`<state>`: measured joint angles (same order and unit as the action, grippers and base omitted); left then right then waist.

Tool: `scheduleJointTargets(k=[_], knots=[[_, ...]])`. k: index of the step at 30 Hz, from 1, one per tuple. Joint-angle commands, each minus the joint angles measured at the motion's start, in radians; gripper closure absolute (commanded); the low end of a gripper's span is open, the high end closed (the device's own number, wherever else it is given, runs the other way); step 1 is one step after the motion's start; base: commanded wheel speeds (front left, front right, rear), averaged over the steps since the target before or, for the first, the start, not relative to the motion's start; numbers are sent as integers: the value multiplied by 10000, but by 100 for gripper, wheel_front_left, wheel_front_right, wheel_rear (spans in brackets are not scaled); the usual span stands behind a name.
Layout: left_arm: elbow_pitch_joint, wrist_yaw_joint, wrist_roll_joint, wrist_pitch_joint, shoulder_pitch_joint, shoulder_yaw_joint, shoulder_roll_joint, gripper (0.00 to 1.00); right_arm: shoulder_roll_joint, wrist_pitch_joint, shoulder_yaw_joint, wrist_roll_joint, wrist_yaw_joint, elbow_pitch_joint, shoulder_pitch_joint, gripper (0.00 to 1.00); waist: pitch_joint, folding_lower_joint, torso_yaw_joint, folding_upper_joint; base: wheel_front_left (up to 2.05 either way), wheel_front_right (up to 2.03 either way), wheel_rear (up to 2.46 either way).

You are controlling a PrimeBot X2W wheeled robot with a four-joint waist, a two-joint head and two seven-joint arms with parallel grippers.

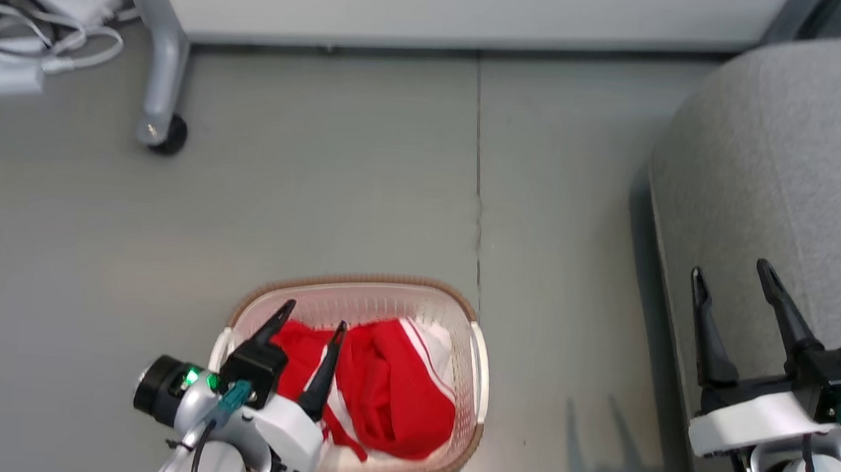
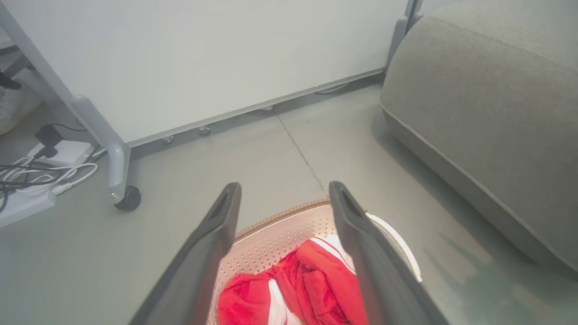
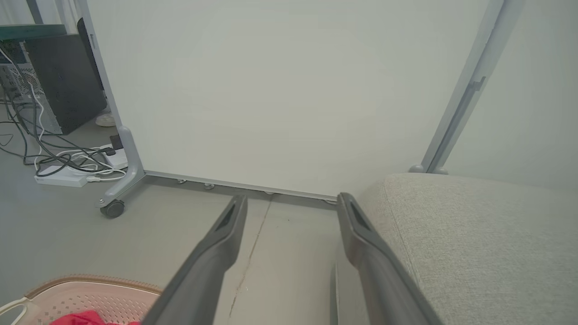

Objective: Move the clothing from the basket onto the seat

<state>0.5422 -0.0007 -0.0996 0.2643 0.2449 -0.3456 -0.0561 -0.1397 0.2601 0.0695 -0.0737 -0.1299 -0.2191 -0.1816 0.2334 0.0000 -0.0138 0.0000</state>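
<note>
Red clothing [image 1: 386,383] with white stripes lies bunched inside the cream perforated basket [image 1: 481,368], which stands on the floor. My left gripper [image 1: 315,316] hangs open just above the basket's left half, nothing between its fingers. In the left wrist view the clothing [image 2: 311,289] shows between my left gripper's fingers [image 2: 284,189], with the basket [image 2: 271,248] behind it. The grey seat [image 1: 793,168] rises at the right. My right gripper [image 1: 732,275] stands open at the seat's front edge. The right wrist view shows my right gripper [image 3: 291,203], the seat [image 3: 474,239] and a corner of the basket [image 3: 81,298].
A white panel on a grey wheeled leg [image 1: 162,88] stands at the back left. Cables and power strips [image 1: 32,25] lie on the floor beside it. Bare grey floor [image 1: 364,186] with a seam line runs between basket, panel and seat.
</note>
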Motion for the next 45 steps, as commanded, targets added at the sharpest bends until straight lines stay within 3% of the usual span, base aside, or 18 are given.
scheduleJointTargets(k=[1,8,15,20,25,31,37,45], knots=[[264,-54,154,3,377,-13,-140,0,0,48,-46,73,-15,89,-246,0,1335,0,-280,0,0,0,0],[3193,-31,1314,3,2423,-769,-366,0,163,48,140,272,-11,373,-951,0,3162,0,-705,0,0,0,0],[5498,-529,1892,3,4138,-1534,-491,0,387,48,376,259,-9,682,-1513,0,4503,0,-1087,0,0,0,0],[6800,-409,2344,-288,5119,-2010,-537,0,571,48,611,226,-9,822,-1778,0,5127,0,-1437,0,0,0,0],[7242,-230,2781,-1083,5803,-2461,-767,0,735,48,753,-19,-9,923,-1922,0,5681,0,-1723,0,0,0,0],[7423,-29,2957,-2923,6367,-2685,-1050,0,867,48,914,-505,-9,1066,-2159,0,6242,0,-2014,0,0,0,0],[7452,-634,3066,-3949,6841,-2975,-1305,0,890,49,1285,-341,-9,1129,-2355,0,6697,0,-2382,0,0,0,0],[7463,-39,3502,-5224,7648,-3440,-1685,0,886,49,1561,-351,-9,1340,-2528,0,7282,0,-2783,0,0,0,0]])
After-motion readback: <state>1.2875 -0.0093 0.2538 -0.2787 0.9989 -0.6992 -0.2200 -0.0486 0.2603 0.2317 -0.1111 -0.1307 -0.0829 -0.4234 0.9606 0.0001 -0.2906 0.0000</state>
